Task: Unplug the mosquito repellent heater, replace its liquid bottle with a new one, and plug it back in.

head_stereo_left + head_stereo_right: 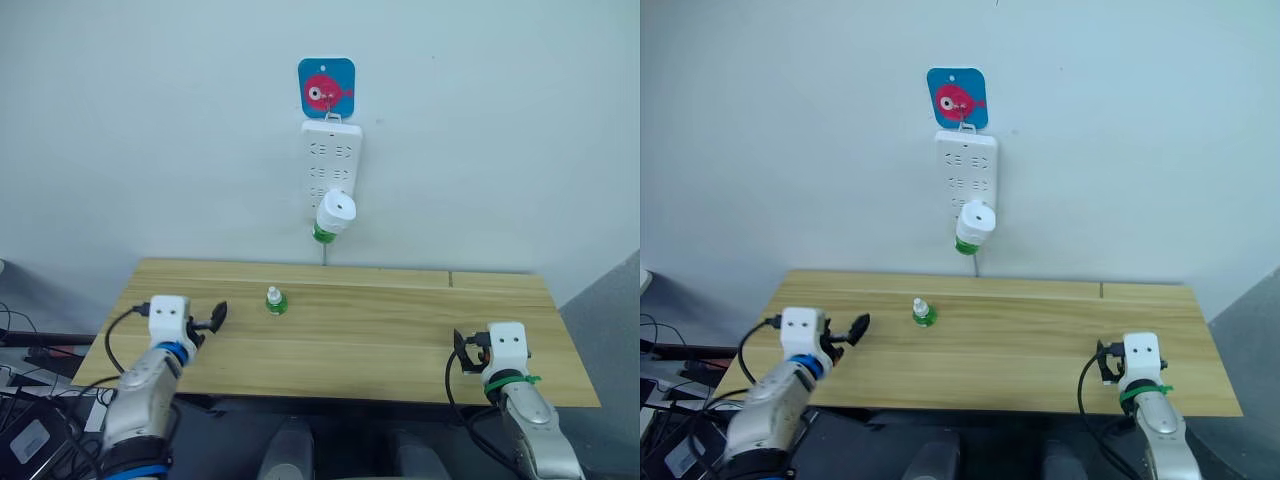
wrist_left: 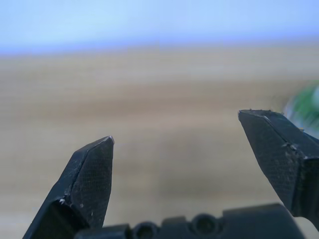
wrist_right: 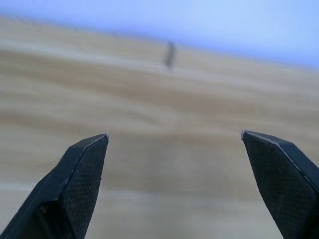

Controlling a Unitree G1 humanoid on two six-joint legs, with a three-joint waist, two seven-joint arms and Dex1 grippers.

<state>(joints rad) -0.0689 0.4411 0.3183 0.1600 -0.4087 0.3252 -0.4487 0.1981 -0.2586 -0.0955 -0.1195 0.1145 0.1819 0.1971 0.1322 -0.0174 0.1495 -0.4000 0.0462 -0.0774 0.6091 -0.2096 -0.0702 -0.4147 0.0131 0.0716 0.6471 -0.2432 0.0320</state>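
The counter point(image 1: 400, 330) and wall are being viewed from above by both eye cameras; its wood is being viewed closely, low, by both wrist cameras.

In the left wrist view a green and white shape point(image 2: 305, 107) is blurring at the right edge, cut off there and partly hidden behind one black finger, too soft to identify. In the right wrist view a small dark mark point(image 3: 170, 54) near the upper middle is showing only as a smear. The heater point(image 1: 335, 213) is hiding its prongs against the power strip point(image 1: 331, 155), centre of the left eye view.
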